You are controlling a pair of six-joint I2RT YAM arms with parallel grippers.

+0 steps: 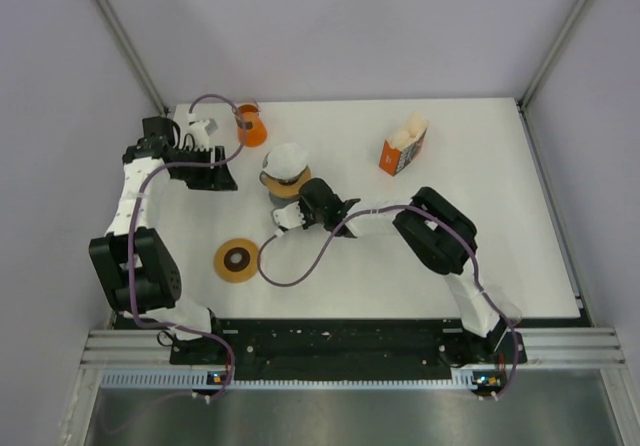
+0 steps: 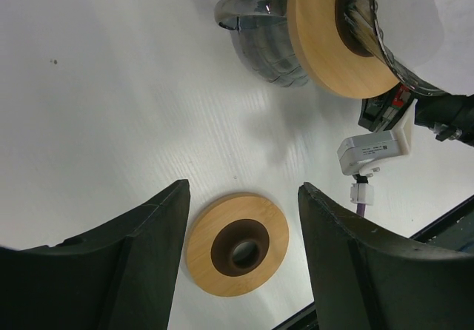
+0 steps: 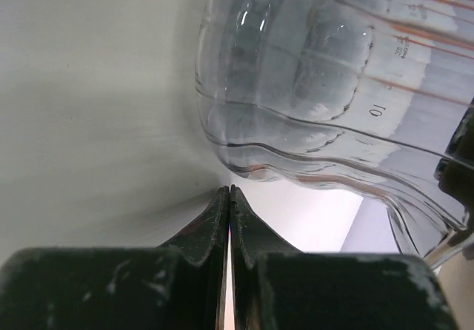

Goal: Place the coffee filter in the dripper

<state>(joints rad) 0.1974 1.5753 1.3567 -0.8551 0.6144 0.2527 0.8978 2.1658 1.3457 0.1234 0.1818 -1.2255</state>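
Observation:
A glass server (image 1: 283,188) stands mid-table with a wooden-collared dripper (image 1: 284,178) on it. A white paper filter (image 1: 287,157) sits in the top of the dripper. In the left wrist view the server (image 2: 259,34), the collar (image 2: 326,49) and the filter's edge (image 2: 418,12) show at the top. My right gripper (image 1: 288,206) is shut and empty, its tips (image 3: 229,191) right by the base of the server (image 3: 326,86). My left gripper (image 1: 228,174) is open and empty, left of the server and above the table (image 2: 243,197).
A loose wooden ring with a dark centre (image 1: 237,259) lies on the table near the front; it shows between my left fingers (image 2: 237,254). An orange cup (image 1: 250,126) stands at the back left. An orange box of filters (image 1: 403,146) stands at the back right.

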